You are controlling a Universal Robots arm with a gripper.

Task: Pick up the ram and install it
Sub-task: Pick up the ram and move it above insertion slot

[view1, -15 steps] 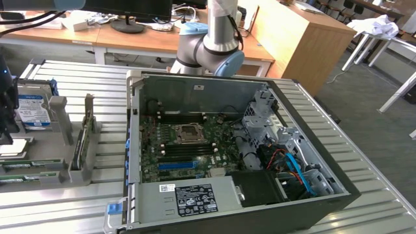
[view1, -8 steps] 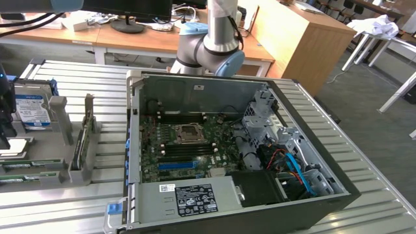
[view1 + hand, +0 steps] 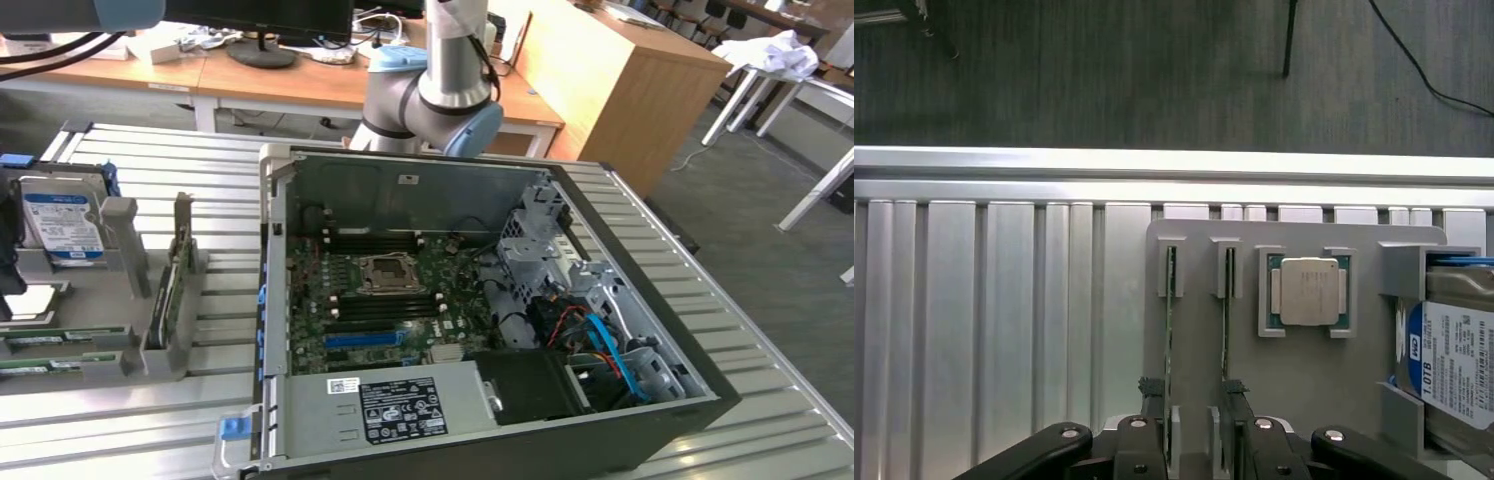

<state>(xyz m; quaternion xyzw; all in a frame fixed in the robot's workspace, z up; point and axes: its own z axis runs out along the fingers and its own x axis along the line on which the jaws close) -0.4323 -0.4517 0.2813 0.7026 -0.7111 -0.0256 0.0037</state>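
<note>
Wrist view: ram (image 3: 1171,300) on edge beneath the spread hand (image 3: 1191,390)

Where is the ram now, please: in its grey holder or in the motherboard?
In the holder: two ram sticks stand on edge in its slots.

Even room light, glare on metal table (image 3: 1154,165), computer case (image 3: 400,200) interior shadowed

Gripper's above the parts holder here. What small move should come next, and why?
Probably shift the open gripper sideways to centre on one ram stick: it holds nothing, and seems to straddle both that and the second ram stick, upright in the gray holder.
</note>
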